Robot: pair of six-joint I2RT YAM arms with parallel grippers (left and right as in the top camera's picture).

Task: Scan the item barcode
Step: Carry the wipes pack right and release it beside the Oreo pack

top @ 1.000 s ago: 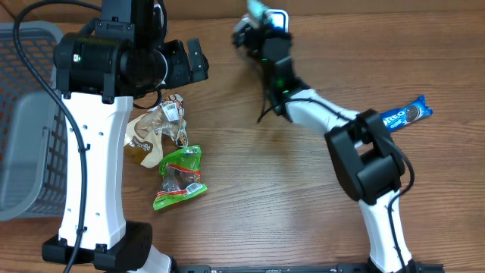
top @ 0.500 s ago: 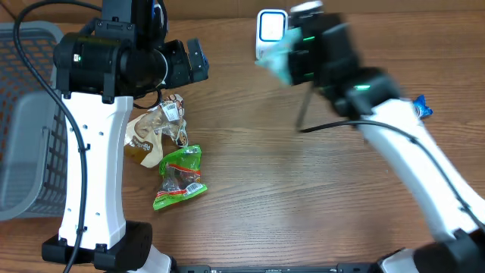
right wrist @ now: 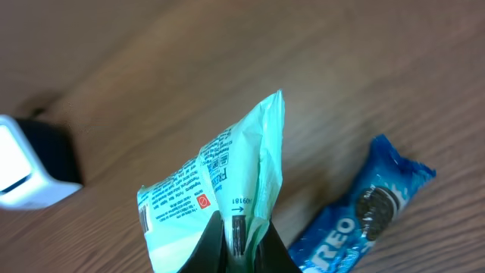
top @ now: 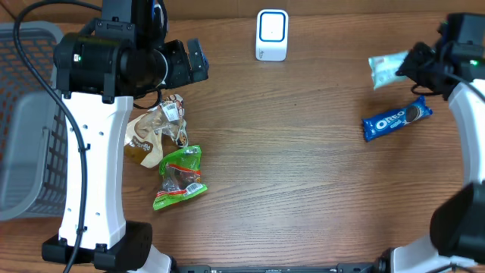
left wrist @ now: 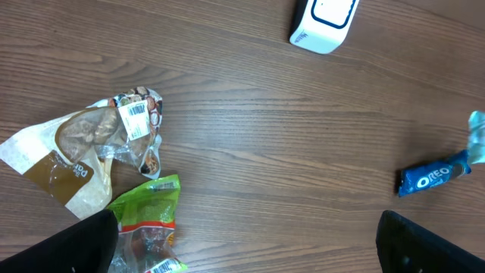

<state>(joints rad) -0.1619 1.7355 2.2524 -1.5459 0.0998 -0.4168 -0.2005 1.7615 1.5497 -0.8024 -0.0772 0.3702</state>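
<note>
Right gripper (right wrist: 241, 246) clenched on mint packet (top: 386, 68), airborne far right, just beyond Oreo pack (top: 396, 120), well apart from scanner (top: 272, 34). Looks like the drop-off step. Next: lower beside Oreo pack, release. Left gripper (top: 195, 62) released, idle over snack pile (top: 163, 144).

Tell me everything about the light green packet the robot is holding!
The packet is a thin, mint-green plastic wrapper with small dark print, a tiny red mark and dark bars near its lower edge, maybe a barcode. It looks crinkled and creased down the middle. The right gripper is shut on its lower end, holding it above the table. Nothing else touches it.
</note>
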